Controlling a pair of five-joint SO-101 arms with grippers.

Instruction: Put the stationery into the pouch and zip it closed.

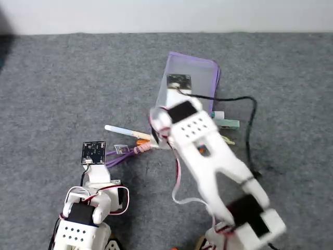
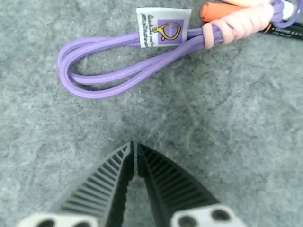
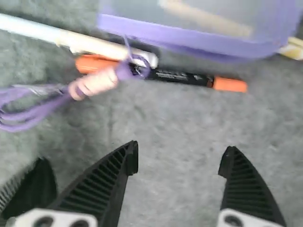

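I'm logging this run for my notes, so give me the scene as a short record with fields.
Pouch: translucent, purple-edged, on the grey mat; zip state unclear
Outside pouch: white pen, orange-capped marker, both beside its edge
Purple cord: looped on the mat near the marker
Left gripper: shut, empty, short of the cord
Right gripper: open, empty, facing the marker

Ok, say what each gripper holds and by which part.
Nothing is held. The left gripper is shut empty, short of the looped purple cord; the right gripper hangs open, short of the orange-capped black marker.
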